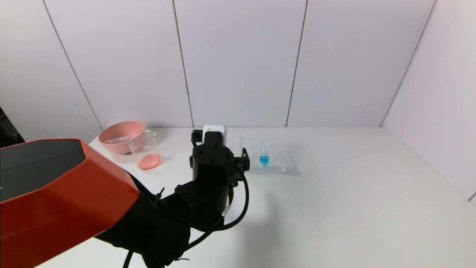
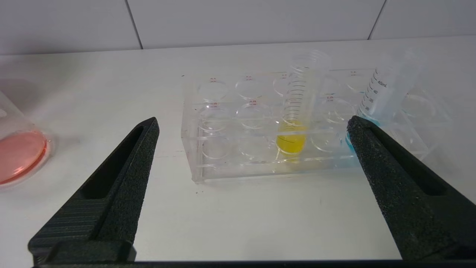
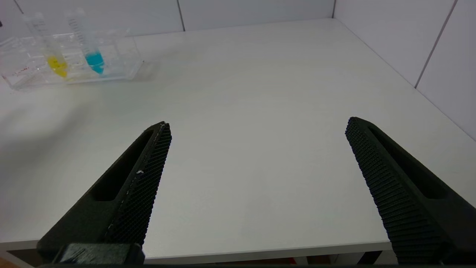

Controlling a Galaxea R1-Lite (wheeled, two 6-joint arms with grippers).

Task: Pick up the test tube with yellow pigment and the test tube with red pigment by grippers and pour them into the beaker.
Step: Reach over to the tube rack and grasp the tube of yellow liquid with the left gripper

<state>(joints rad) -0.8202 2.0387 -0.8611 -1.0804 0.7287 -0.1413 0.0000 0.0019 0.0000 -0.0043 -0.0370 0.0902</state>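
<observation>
left gripper (image 2: 253, 128) wide open, holding nothing, low over the table facing the rack (image 2: 193, 156), mid frame in the head view; test tube with yellow pigment (image 2: 293, 126) upright in the rack, frame centre in the left wrist view. Beaker (image 1: 145, 150) at left already holds reddish liquid, so the yellow pick looks in hand: next, advance and close on the tube. Right gripper (image 3: 256, 128) open, empty, idle near the table's edge

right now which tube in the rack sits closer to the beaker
The test tube with yellow pigment; the blue tube stands farther from the beaker.
</observation>
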